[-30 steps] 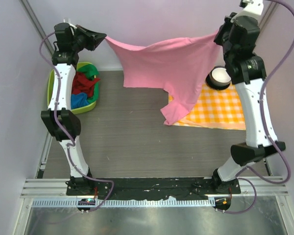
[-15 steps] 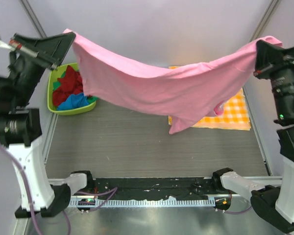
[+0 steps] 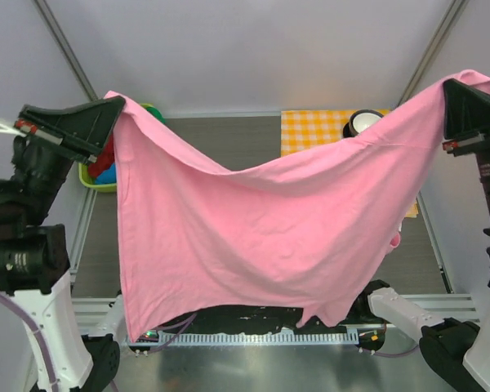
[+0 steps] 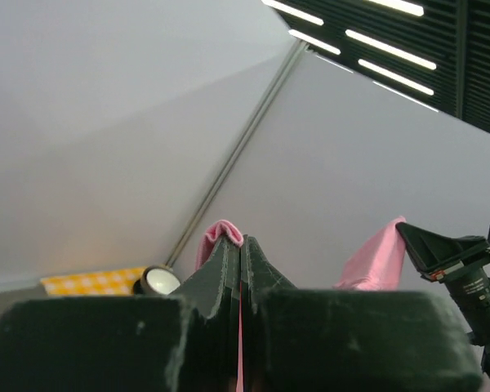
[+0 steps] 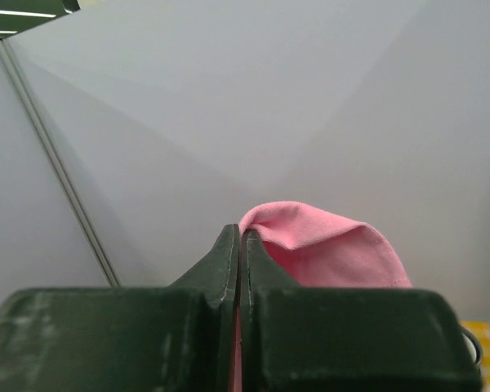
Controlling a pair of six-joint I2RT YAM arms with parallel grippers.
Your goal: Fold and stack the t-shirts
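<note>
A light pink t-shirt (image 3: 269, 229) hangs spread wide in the air between both arms, sagging in the middle and draping down toward the near edge. My left gripper (image 3: 113, 106) is shut on its upper left corner; pink cloth (image 4: 219, 235) pokes out past my closed fingertips (image 4: 242, 242). High at the right, my right gripper (image 3: 451, 86) is shut on the other corner, whose pink fold (image 5: 327, 245) sits beside the gripper tips (image 5: 240, 233). Red and blue t-shirts (image 3: 106, 163) lie in a green tub, mostly hidden behind the pink one.
The green tub (image 3: 94, 181) sits at the back left. An orange-and-white checked cloth (image 3: 314, 131) lies at the back right with a black-and-white bowl (image 3: 361, 122) on it. Metal frame posts (image 3: 65, 49) rise at both rear corners.
Both arms have drawn the pink t-shirt toward the near edge; it now hangs spread out, hiding most of the table and the tub.
</note>
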